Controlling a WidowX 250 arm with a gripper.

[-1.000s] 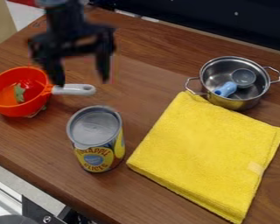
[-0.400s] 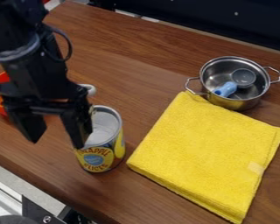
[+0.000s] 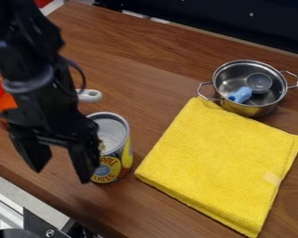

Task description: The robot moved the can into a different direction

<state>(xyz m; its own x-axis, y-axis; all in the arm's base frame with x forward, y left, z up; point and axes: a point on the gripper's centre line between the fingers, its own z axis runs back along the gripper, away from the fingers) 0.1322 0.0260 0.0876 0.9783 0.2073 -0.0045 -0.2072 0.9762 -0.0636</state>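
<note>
Can point(image 3: 123, 160) first, since that's the star here: it's upright on the wooden bench point(image 3: 145, 79), just beside the folded yellow towel point(image 3: 220, 162), on the pan's side of it. Gripper point(image 3: 61, 175) is open, with nothing but bare wood showing between its two fingers, so it's definitely not holding anything. One finger overlaps the can's side from where I'm standing, and honestly I can't tell if they're touching or if it's just in front.

My read is we're at the lining-up step, with no grasp made. If the plan is to grab, I'd want the gripper shifted towards the towel so the fingers straddle the can, then down and squeeze. If it's a push instead, the finger nearest the can could nudge its side, but I'd keep it low, because shoving near the rim might tip it.

Orange pan point(image 3: 2, 100) is partly behind the arm, and the steel pot point(image 3: 254, 110) sits past the towel's far corner, well apart from the can.
</note>
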